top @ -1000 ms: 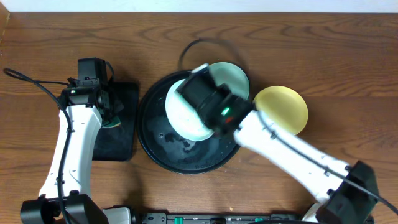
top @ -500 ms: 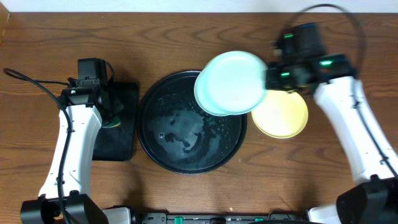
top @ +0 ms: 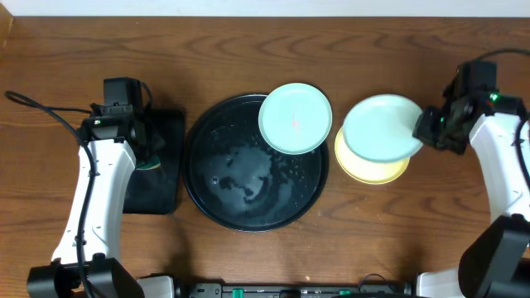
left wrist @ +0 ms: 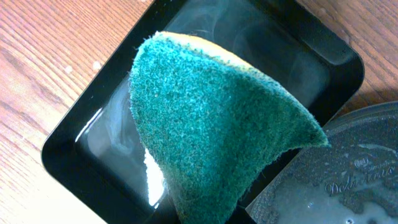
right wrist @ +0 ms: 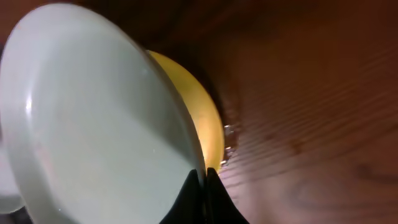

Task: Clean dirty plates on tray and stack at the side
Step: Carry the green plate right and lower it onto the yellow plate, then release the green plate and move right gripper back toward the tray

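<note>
One mint-blue plate, pinched in the right gripper, overlaps the yellow plate.

Our left arm and right arm have smooth white links with blocky black housings at wrist and base. A thin black cable trails from the left wrist. A green light glows on the right. Our right fingers are dark and tapered.

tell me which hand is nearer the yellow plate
Right. The right hand grips a mint plate by its rim, over the yellow plate. The left hand is far off, beyond the round tray, holding a sponge above the small tray.
</note>
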